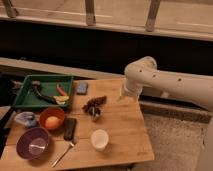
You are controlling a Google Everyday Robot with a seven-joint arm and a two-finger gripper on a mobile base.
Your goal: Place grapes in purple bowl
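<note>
Here's the wooden table (122,130), and the grapes (95,103) lie near its middle, a dark bunch just right of the green tray (22,92), with what looks like a small metal cup (95,116) touching their front end. The purple bowl (33,143) sits well apart at the front left corner, nothing showing inside it. Behind it is the orange bowl (52,116) holding a round orange fruit (51,122); a white cup (99,139) stands front and center. The white arm (170,87) reaches in from the right, and the gripper (121,97) hangs over the table's back right edge, to the right of the grapes and clear of them. Spread or pressed together? I can't tell from here.
</note>
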